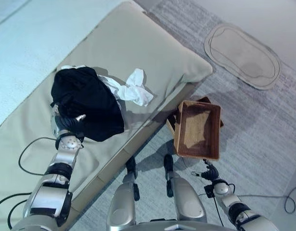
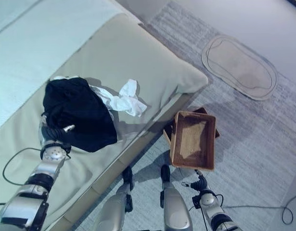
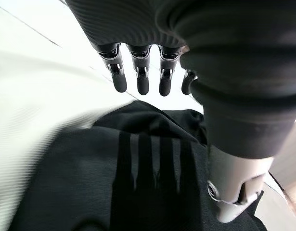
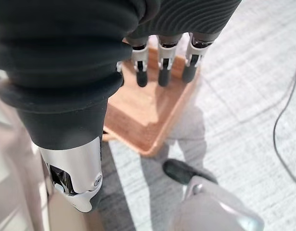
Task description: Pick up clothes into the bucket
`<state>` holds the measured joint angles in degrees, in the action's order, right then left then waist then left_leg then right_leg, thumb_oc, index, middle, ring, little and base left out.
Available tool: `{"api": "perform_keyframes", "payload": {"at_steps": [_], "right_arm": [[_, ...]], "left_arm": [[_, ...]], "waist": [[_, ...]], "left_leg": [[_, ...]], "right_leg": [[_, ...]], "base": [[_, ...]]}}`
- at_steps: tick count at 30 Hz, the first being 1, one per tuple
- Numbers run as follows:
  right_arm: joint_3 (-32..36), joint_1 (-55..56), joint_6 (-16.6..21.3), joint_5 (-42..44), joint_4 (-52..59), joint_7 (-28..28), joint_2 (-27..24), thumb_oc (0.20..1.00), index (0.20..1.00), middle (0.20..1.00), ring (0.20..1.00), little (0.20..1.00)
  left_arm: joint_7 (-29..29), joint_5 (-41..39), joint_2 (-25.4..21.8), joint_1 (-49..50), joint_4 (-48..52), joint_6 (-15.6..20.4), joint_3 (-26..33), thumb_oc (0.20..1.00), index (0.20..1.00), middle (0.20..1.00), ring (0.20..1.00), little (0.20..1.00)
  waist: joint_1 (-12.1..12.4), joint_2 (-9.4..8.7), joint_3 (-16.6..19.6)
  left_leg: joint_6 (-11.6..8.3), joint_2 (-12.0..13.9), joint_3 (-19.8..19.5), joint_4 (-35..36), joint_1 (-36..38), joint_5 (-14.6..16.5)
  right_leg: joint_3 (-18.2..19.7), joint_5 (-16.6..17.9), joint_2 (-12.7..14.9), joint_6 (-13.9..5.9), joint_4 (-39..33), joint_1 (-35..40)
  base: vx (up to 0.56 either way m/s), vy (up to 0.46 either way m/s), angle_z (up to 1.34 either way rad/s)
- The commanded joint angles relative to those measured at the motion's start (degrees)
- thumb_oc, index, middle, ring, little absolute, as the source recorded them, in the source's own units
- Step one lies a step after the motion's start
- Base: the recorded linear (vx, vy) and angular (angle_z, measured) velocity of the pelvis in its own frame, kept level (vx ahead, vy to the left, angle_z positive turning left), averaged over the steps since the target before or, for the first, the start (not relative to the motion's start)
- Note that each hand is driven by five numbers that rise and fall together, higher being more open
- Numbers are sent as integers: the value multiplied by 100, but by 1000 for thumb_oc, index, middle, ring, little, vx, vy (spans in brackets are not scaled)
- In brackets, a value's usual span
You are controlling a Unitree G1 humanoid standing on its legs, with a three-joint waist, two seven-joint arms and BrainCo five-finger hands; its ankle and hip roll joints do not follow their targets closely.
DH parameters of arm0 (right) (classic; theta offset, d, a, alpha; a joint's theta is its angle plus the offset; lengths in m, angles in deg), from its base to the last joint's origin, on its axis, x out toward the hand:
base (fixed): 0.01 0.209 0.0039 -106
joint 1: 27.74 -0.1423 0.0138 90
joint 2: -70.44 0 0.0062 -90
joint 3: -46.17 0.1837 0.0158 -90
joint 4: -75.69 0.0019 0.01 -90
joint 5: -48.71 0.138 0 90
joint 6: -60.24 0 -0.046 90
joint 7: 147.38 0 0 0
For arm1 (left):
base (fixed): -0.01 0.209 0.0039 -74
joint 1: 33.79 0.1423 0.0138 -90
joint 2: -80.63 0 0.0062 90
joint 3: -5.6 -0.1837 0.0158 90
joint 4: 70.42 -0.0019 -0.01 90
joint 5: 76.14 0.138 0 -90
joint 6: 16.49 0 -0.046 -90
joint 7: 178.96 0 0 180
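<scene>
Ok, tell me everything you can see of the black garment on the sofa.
The black garment is a dark, soft-looking cloth lying crumpled in a loose heap on the beige sofa cushion. A white garment lies partly under its far edge and spreads out beside it. The left hand is at its near edge, fingers straight above the cloth.

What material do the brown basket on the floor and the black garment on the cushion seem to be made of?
The brown basket looks like woven wicker or rattan, matte: its walls and bottom show a fine, ribbed weave. The black garment looks like soft, matte fabric, perhaps a knit: it lies in loose folds and crumples without shine. The exact fibre cannot be told.
</scene>
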<state>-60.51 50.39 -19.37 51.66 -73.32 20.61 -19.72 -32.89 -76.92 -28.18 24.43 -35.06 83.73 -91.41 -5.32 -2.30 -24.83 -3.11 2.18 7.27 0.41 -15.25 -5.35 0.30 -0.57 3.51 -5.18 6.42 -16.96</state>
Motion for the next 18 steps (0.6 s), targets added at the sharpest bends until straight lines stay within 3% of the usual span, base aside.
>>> {"api": "perform_keyframes", "payload": {"at_steps": [1, 12, 13, 14, 18], "right_arm": [[-282, 10, 288, 305, 211, -114, 61, 1000, 1000, 1000, 1000, 1000], [-395, -162, 538, 701, 872, -193, 0, 1000, 1000, 1000, 1000, 1000], [-420, -182, 546, 724, 889, -199, 7, 1000, 1000, 1000, 1000, 1000], [-435, -183, 554, 741, 897, -215, 25, 1000, 1000, 1000, 1000, 1000], [-518, -152, 575, 759, 925, -183, 110, 1000, 1000, 1000, 1000, 1000]], "left_arm": [[-293, 370, -371, -483, -133, 29, -81, 1000, 1000, 1000, 1000, 1000], [-154, 183, -441, -1268, -668, -38, -411, 1000, 1000, 1000, 1000, 1000], [-151, 135, -425, -1314, -758, -34, -415, 567, 567, 567, 567, 567], [-135, 85, -386, -1325, -800, -34, -419, 200, 200, 200, 200, 200], [-76, -64, -235, -1244, -924, -17, -365, 200, 200, 200, 200, 200]], "waist": [[-76, -307, 131], [-288, -650, -327], [-305, -696, -348], [-268, -653, -331], [-246, -763, -304]], "left_leg": [[279, -223, 267, -1301, -349, 1019], [365, -10, 421, -2694, -1634, 1531], [378, 21, 434, -2798, -1717, 1578], [362, 91, 365, -2910, -1723, 1829], [404, 211, 434, -3160, -1812, 1995]], "right_leg": [[275, 620, 240, -306, -307, -407], [551, 812, 91, -306, -263, -1230], [577, 823, 65, -309, -265, -1274], [597, 717, -29, -339, -286, -1226], [742, 759, -150, -365, -367, -1216]], "base": [[-19, 7, -26], [-26, 3, -16], [77, 47, -10], [90, 45, -11], [39, 25, -21]]}}
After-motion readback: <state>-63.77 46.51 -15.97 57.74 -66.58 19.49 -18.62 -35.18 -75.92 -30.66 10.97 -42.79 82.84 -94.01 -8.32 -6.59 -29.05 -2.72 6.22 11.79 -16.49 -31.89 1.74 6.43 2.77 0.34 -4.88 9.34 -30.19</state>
